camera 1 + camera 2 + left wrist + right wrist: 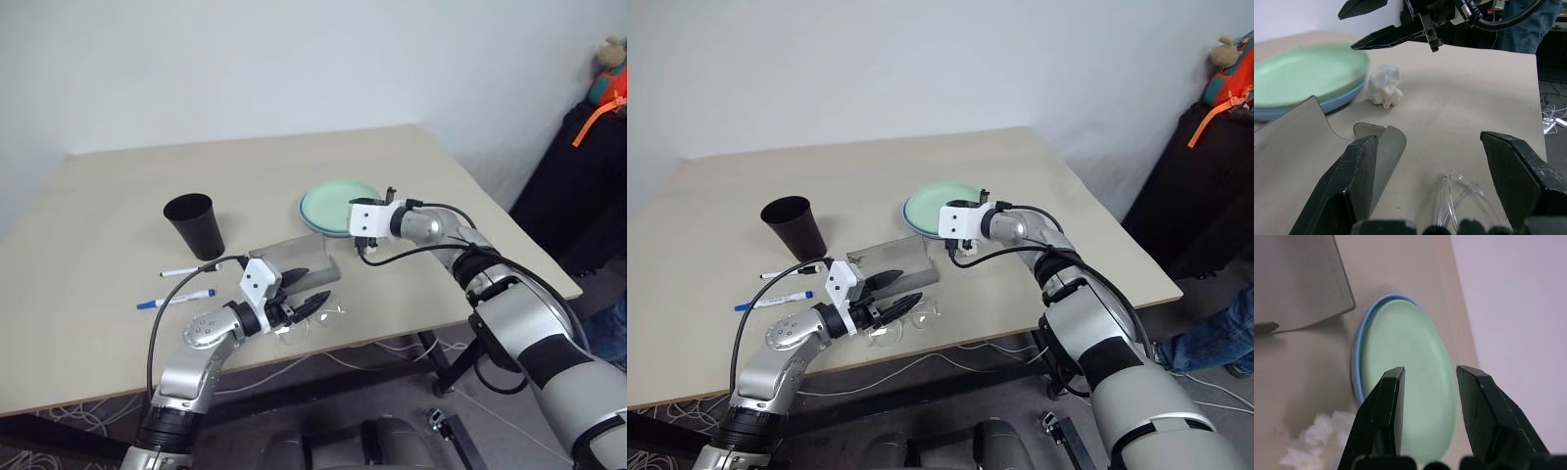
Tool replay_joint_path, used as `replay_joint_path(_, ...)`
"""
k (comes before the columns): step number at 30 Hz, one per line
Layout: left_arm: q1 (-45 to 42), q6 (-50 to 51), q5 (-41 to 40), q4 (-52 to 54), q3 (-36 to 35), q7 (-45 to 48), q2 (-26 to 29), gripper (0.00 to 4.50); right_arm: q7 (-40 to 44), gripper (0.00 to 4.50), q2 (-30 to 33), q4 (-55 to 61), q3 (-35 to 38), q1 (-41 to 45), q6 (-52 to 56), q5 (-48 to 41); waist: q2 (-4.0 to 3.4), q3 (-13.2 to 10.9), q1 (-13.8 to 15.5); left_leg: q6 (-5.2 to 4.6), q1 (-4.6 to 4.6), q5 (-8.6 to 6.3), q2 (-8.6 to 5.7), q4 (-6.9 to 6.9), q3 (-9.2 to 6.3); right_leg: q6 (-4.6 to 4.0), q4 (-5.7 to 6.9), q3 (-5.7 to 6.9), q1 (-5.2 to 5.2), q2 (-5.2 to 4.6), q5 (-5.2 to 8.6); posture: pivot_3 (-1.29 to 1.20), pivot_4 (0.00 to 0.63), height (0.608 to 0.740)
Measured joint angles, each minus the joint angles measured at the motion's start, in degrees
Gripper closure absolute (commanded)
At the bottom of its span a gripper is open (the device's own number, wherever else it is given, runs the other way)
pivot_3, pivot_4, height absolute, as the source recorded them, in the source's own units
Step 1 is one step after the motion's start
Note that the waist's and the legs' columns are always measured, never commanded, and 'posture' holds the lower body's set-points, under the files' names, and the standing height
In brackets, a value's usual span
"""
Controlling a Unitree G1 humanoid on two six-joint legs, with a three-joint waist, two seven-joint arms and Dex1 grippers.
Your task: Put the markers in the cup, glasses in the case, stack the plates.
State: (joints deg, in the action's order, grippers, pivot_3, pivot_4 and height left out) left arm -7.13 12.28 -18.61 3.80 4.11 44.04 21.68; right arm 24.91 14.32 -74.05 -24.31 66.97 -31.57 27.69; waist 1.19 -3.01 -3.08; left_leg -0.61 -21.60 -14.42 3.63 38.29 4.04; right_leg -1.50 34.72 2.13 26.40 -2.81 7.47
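Plates stacked toward far right edge of matte beige table (98,323); glasses step next.

Mint plate on blue plate (1357,357), smooth, round. Grey case (294,259) lid-up mid-table. Black tapered cup (194,225), markers (176,299) near left edge. Right gripper (1427,416) empty, jaws parted, above plates. Left gripper (1427,196) wide, empty, straddling clear-framed glasses (1462,203) at near edge: lower, pinch gently.

Matte black plastic cup (196,224), smooth glossy plates (1298,81), clear-lensed glasses (1462,203), crumpled paper tissue (1384,87), matt beige table (118,196).
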Motion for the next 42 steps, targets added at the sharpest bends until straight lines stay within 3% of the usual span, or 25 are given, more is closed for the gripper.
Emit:
replay_joint_path(3,0.0,-0.1,0.0,0.0,0.0,0.1,0.0,0.96,7.7,2.70,-0.2,0.5,5.7,-0.4,3.4,-6.3,0.00,0.0,0.0,-0.01,0.02,0.00,0.00,0.00,-0.01,0.00,0.00,0.00,-0.03,0.00,0.00,0.00,0.000,0.740)
replay_joint_path(5,0.0,-0.2,0.0,0.0,0.0,0.1,0.0,0.96,12.2,2.33,-0.2,1.4,8.0,-0.8,5.7,-9.2,0.00,0.0,0.0,-0.01,0.02,0.00,0.00,0.00,-0.01,0.00,0.00,0.00,-0.04,0.00,0.00,0.00,0.000,0.740)
replay_joint_path(12,-0.1,-0.2,0.0,-0.2,0.0,0.3,0.1,0.96,24.4,0.02,0.0,5.7,14.2,-5.1,20.5,-17.3,-0.01,0.0,0.0,0.00,0.01,0.00,0.00,0.00,0.00,0.00,0.02,0.01,-0.03,0.00,0.00,0.00,0.000,0.740)
replay_joint_path(20,-1.4,-0.3,0.0,-1.5,-0.1,0.8,0.4,0.96,20.5,0.02,-1.6,7.0,19.0,-6.1,35.7,-21.4,-0.01,0.0,0.0,0.01,0.01,0.00,0.01,0.00,-0.01,0.00,0.03,0.02,0.00,0.01,0.00,0.00,0.000,0.740)
replay_joint_path(31,-2.3,-2.2,0.9,-2.8,-1.0,-0.7,0.5,0.96,16.0,0.02,-4.3,4.4,22.7,-5.6,41.3,-24.2,-0.01,0.0,0.0,0.01,-0.01,0.00,0.00,-0.01,-0.01,0.01,0.00,0.02,-0.01,0.01,-0.01,0.00,0.000,0.740)
replay_joint_path(34,-2.3,-2.7,1.2,-3.5,-1.1,-1.4,0.5,0.96,15.9,0.84,-4.5,4.3,23.2,-5.4,41.4,-24.6,-0.01,0.0,0.0,0.01,-0.01,0.00,0.00,-0.01,-0.01,0.01,0.00,0.02,-0.01,0.00,-0.01,0.00,0.000,0.740)
replay_joint_path(42,-2.3,-3.2,1.2,-3.7,-1.1,-1.7,0.5,0.96,16.0,3.57,-4.5,4.2,23.4,-5.1,41.3,-24.9,-0.01,0.0,0.0,0.01,-0.01,-0.01,0.00,-0.01,-0.01,0.01,0.00,0.02,0.00,0.00,-0.01,0.00,0.000,0.740)
